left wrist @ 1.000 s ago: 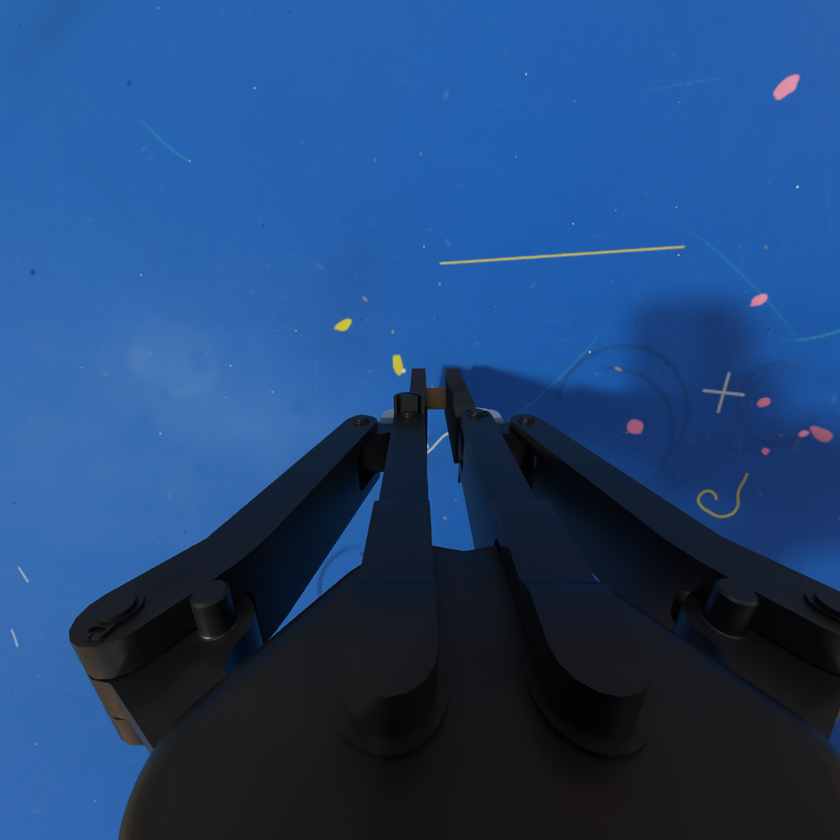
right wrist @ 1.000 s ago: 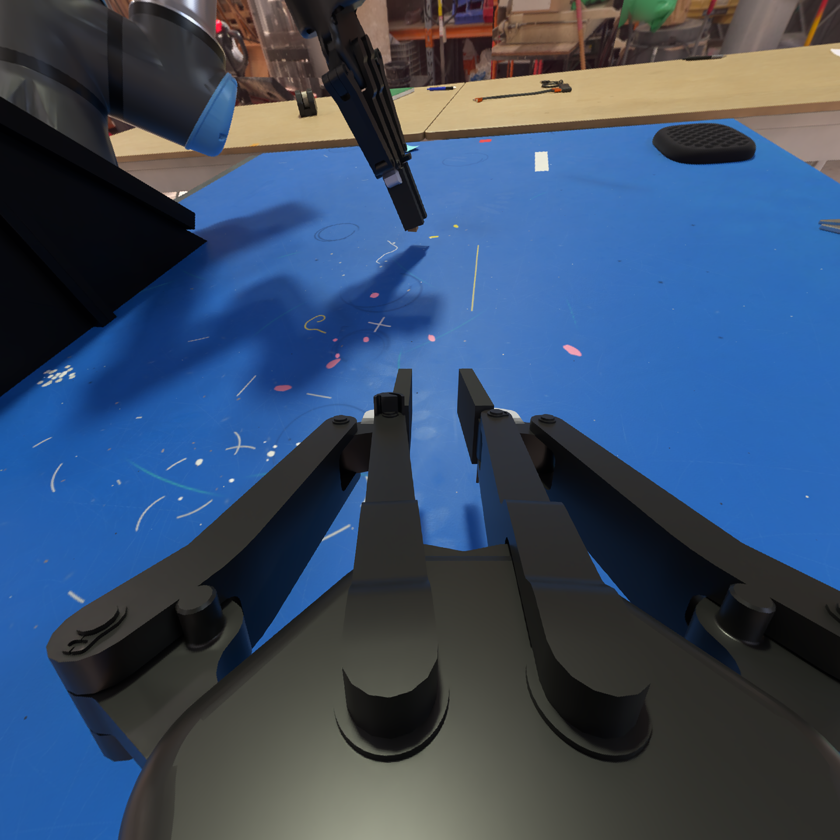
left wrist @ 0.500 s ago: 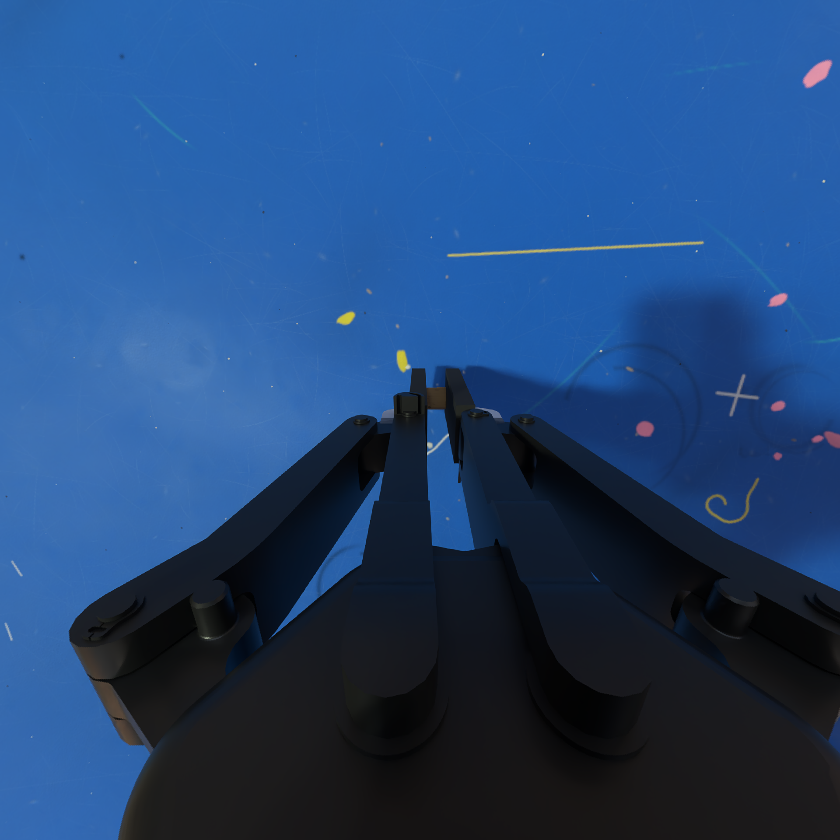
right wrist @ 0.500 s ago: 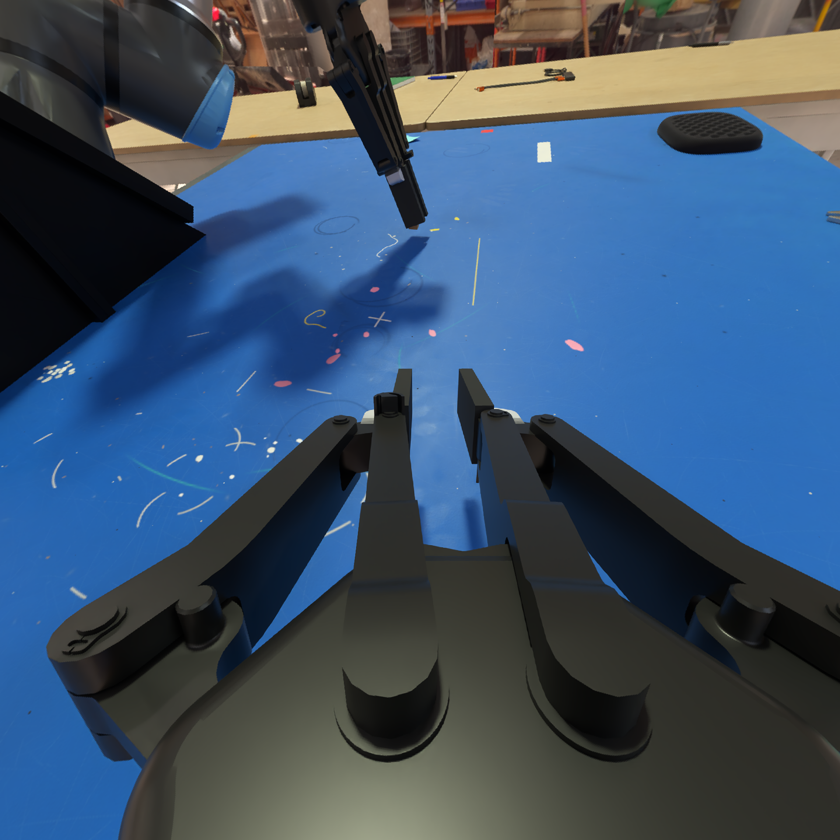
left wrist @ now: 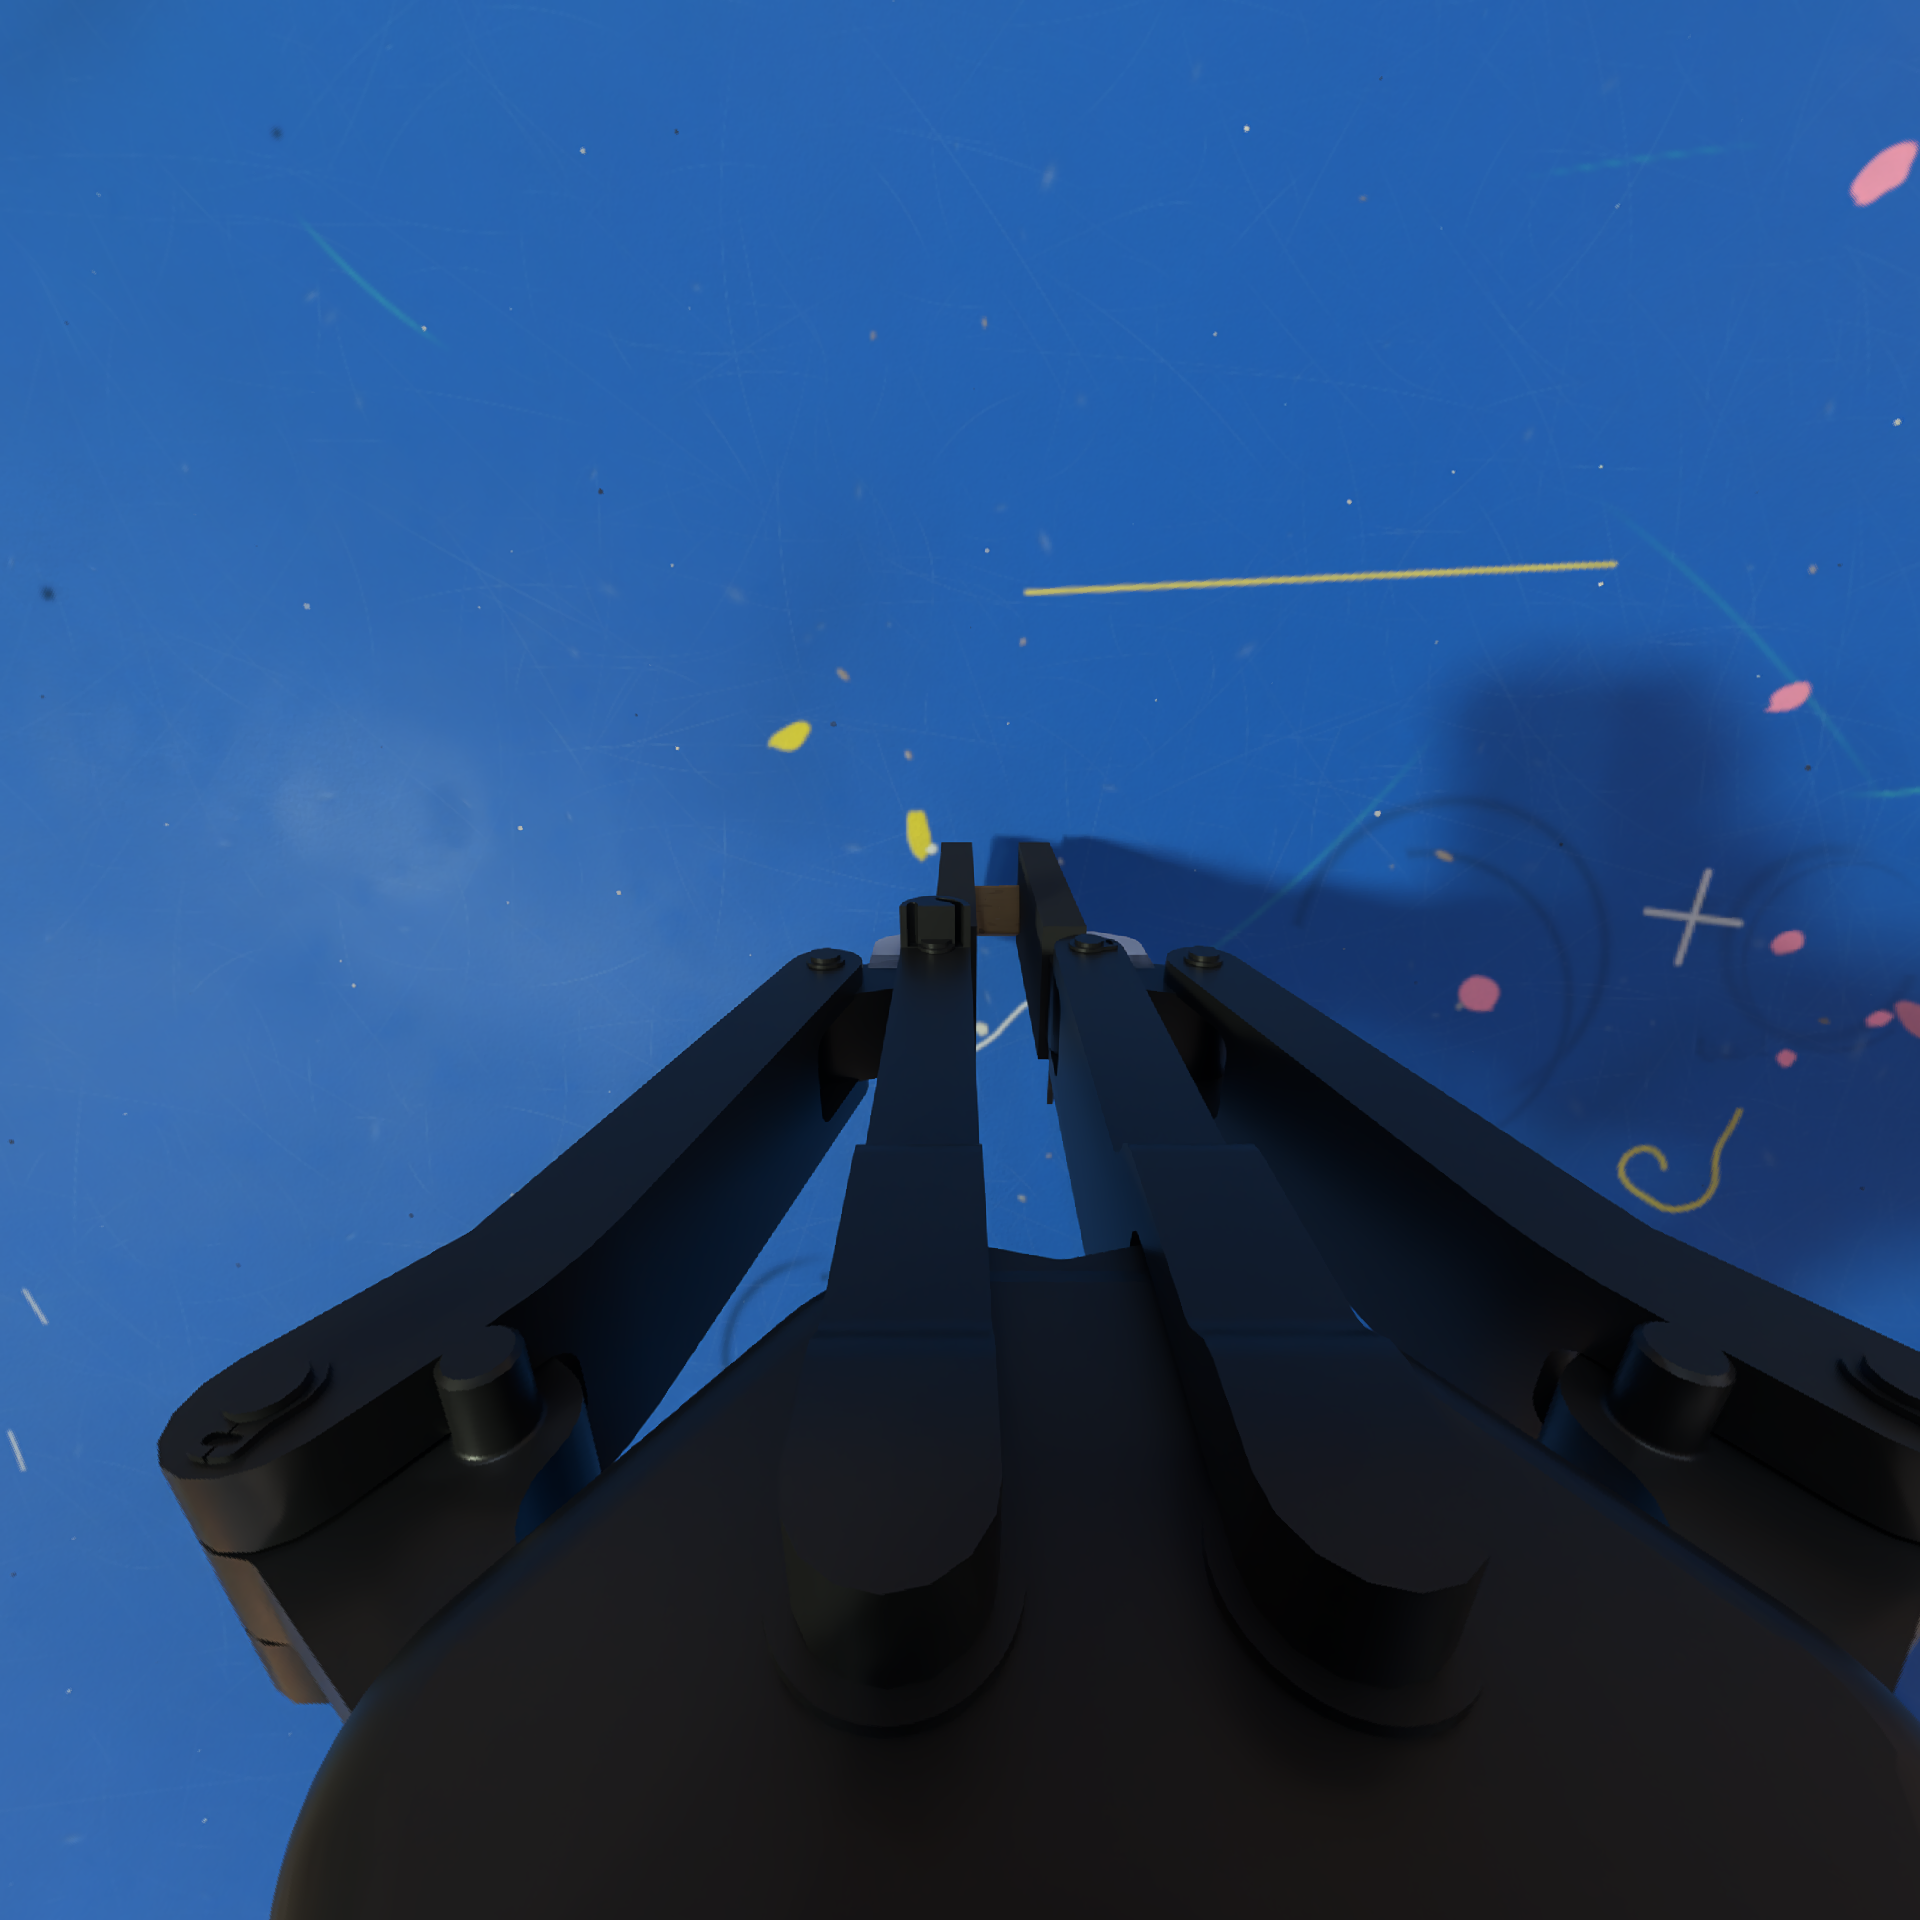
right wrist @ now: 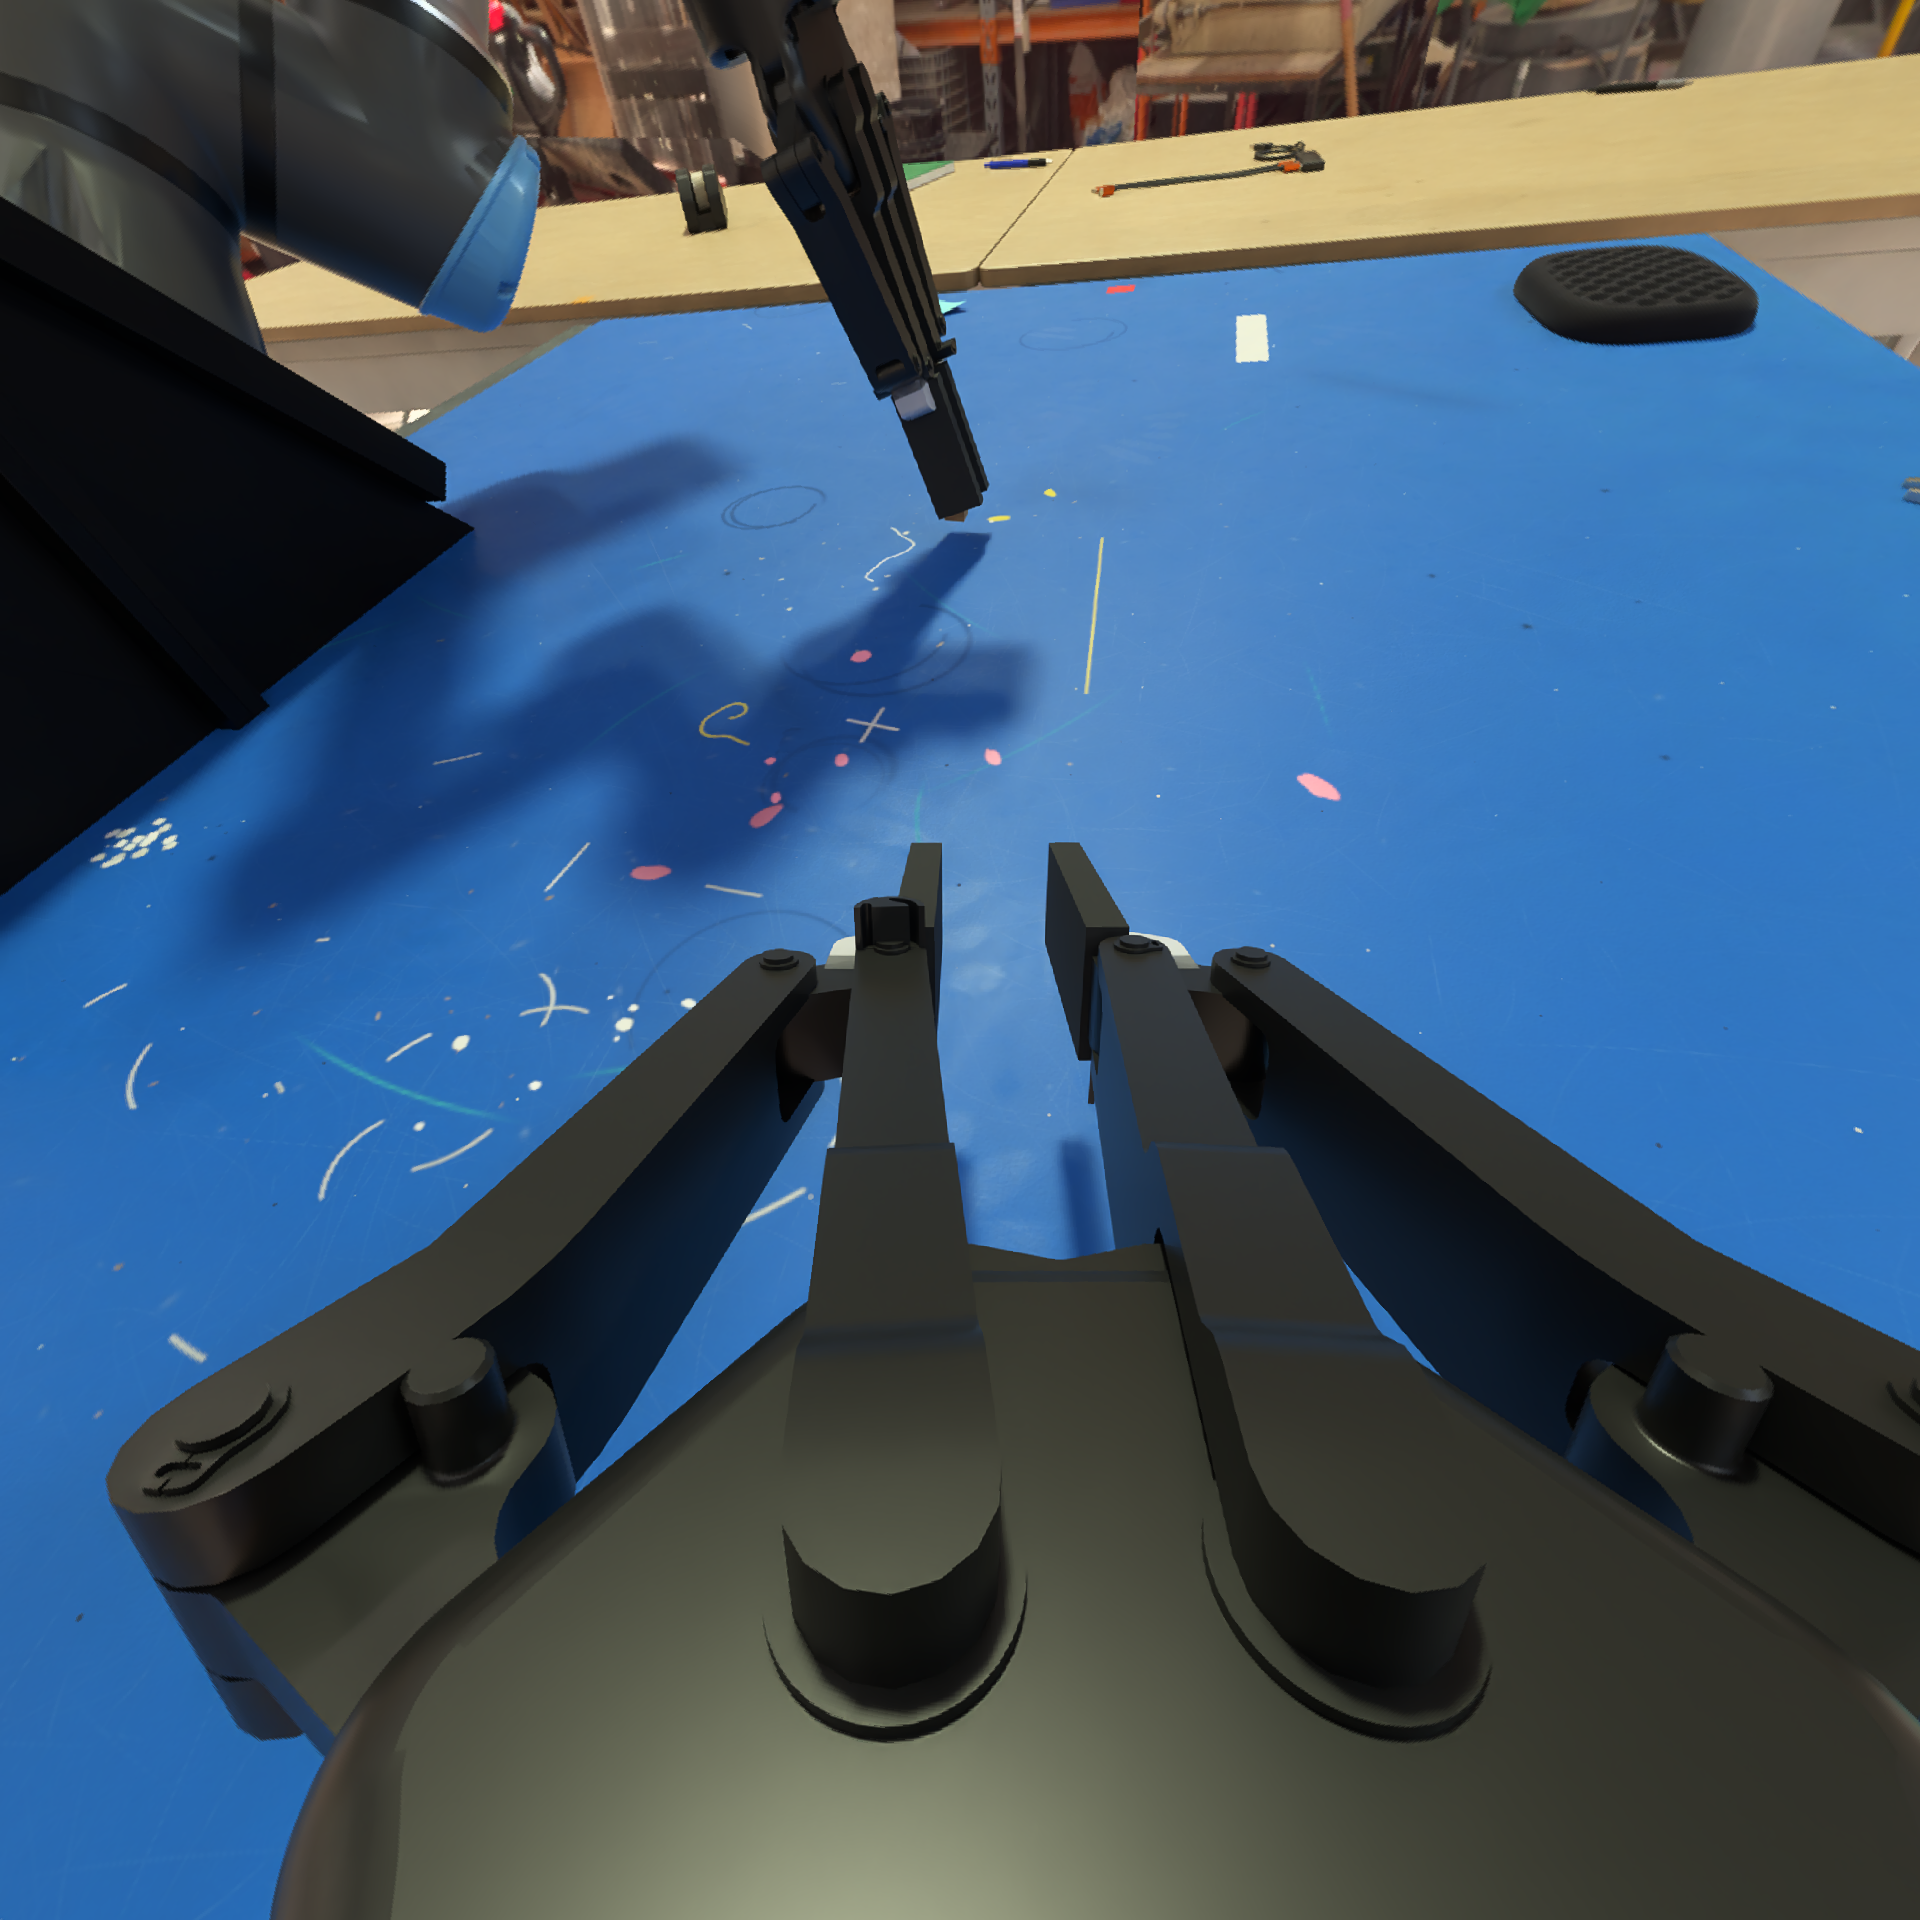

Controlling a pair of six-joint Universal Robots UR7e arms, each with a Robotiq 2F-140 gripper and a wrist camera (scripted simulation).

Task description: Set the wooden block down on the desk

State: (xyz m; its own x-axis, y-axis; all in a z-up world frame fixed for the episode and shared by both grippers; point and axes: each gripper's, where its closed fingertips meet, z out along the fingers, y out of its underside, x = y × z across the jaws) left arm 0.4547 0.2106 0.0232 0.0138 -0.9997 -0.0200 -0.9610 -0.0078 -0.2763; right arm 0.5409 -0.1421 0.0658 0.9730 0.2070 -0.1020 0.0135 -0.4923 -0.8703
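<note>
My left gripper (left wrist: 995, 883) is shut on a small wooden block (left wrist: 997, 910), a tan sliver showing between its black fingertips, just above the blue desk (left wrist: 520, 520). In the right wrist view the left gripper (right wrist: 951, 499) points steeply down near the desk's far middle, the block's tip (right wrist: 954, 513) peeking out just above the surface, its shadow close beneath. My right gripper (right wrist: 994, 894) is empty, its jaws a little apart, hovering over the near part of the desk (right wrist: 1455, 727).
A black perforated pad (right wrist: 1636, 293) lies at the desk's far right corner. A black slanted panel (right wrist: 156, 582) and the left arm's base (right wrist: 312, 135) stand at the left. Wooden benches (right wrist: 1351, 197) with tools run behind the desk. Paint marks speckle the surface.
The left gripper with the block has come lower toward the desk, its shadow closing in on the tip. The right gripper has shifted slightly.
</note>
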